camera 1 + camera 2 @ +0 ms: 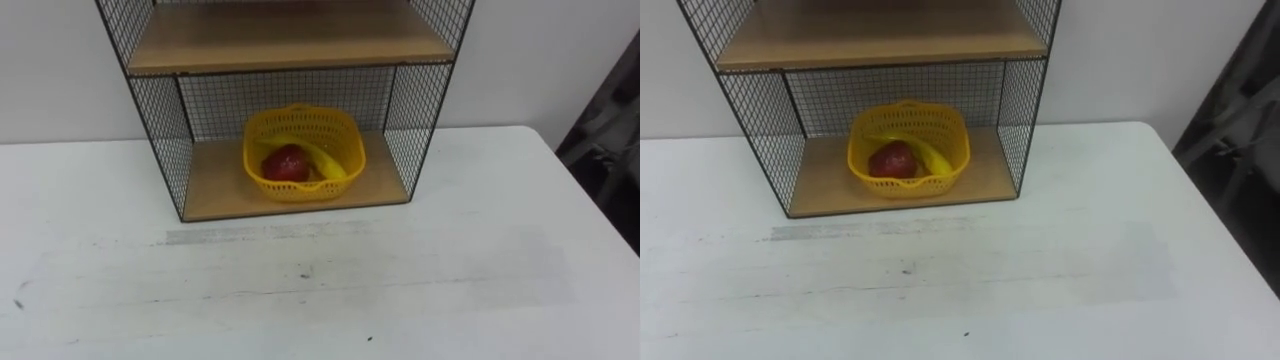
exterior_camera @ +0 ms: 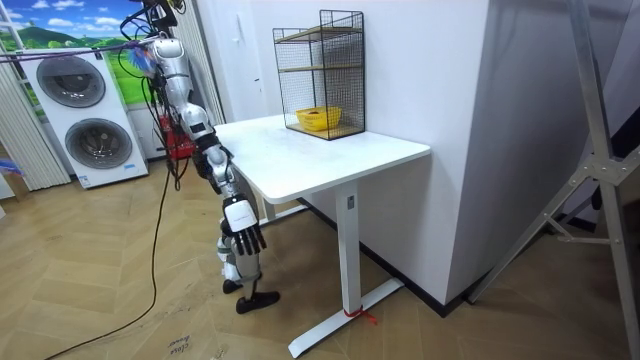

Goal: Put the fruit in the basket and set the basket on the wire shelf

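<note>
Basket shelved, fruit aboard

Yellow plastic basket [image 1: 303, 150] sits on the bottom wooden board [image 1: 215, 190] of the wire shelf [image 1: 160, 135]. It is about midway between the shelf's mesh sides, close to its open front. Red apple [image 1: 286, 163] and banana [image 1: 326, 160] lie in the basket, touching, with the apple nearer the shelf's left side. Shelf's upper board [image 1: 290, 40] spans directly above. Shelf stands on a white table [image 1: 320, 290], backed against the wall.

Robot stands off the table edge that faces the shelf's open front, arm hanging. Right hand [image 2: 243, 235] hangs below tabletop level, well apart from the shelf, fingers loose and straight, holding nothing.

Judgement: both parts of the task look complete, so what remains is to leave things undisturbed.

Risks from here:
- A further reach into the shelf could catch the basket rim or the front wire frame and drag the basket toward the open front. The basket looks light and would slide easily on the board.
- A knock against the table edge as the robot shifts could jolt the shelf. The frame looks light and I cannot tell whether it is fixed down.
- Apple is round and could roll if the basket tips
</note>
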{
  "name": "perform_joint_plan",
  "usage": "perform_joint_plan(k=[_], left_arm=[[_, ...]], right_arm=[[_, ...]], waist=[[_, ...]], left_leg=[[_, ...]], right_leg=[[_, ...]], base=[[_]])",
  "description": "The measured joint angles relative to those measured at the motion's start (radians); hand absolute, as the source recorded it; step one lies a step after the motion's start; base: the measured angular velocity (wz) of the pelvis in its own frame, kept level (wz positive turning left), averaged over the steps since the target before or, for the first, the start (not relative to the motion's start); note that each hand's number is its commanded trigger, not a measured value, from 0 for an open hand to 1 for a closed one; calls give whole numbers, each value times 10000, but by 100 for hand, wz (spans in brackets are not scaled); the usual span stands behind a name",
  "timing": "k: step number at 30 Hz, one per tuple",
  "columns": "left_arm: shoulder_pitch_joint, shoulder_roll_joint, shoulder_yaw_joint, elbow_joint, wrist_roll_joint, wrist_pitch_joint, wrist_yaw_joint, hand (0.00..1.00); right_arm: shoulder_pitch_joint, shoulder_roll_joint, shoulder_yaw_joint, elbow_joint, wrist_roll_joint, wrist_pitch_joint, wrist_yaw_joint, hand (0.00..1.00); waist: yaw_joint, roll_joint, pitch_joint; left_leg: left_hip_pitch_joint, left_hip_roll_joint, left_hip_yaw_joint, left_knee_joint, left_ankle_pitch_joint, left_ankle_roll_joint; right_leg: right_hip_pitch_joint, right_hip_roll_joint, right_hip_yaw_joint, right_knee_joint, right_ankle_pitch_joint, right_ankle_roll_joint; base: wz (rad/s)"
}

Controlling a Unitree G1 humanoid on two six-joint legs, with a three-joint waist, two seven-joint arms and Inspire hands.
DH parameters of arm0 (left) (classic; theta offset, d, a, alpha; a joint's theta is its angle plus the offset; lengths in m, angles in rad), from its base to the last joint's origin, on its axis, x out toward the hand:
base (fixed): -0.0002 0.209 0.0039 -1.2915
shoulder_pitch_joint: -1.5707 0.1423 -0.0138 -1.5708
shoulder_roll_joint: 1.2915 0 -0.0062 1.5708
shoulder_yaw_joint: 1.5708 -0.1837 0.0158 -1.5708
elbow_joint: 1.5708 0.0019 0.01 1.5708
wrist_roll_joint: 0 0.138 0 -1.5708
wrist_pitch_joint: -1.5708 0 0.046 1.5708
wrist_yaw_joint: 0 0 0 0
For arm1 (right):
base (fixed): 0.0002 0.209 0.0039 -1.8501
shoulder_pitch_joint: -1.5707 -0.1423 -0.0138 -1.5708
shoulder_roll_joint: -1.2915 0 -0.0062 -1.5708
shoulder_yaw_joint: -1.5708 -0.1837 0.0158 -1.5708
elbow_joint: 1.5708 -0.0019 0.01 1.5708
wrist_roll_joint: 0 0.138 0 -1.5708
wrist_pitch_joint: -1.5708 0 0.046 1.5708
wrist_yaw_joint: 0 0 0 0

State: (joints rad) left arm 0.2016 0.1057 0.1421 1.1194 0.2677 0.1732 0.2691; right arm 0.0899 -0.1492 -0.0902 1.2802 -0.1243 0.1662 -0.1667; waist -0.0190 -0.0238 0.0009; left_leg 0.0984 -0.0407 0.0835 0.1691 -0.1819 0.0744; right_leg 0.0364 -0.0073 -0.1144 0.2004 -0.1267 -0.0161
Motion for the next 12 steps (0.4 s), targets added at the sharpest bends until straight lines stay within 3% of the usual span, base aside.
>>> perform_joint_plan(k=[6,12], left_arm=[[131,-38,-159,5,93,206,-233,0],[324,-42,-301,39,95,255,-469,0]], right_arm=[[270,75,302,41,6,105,509,0],[627,91,621,119,-40,479,963,0]], waist=[[-18,-14,-7],[-29,-76,-2]], left_leg=[[7,-3,-35,1,4,-5],[38,-5,-39,7,4,-4]], right_leg=[[18,-6,-21,11,-4,0],[41,-6,-2,35,-56,-18]], base=[[0],[0]])
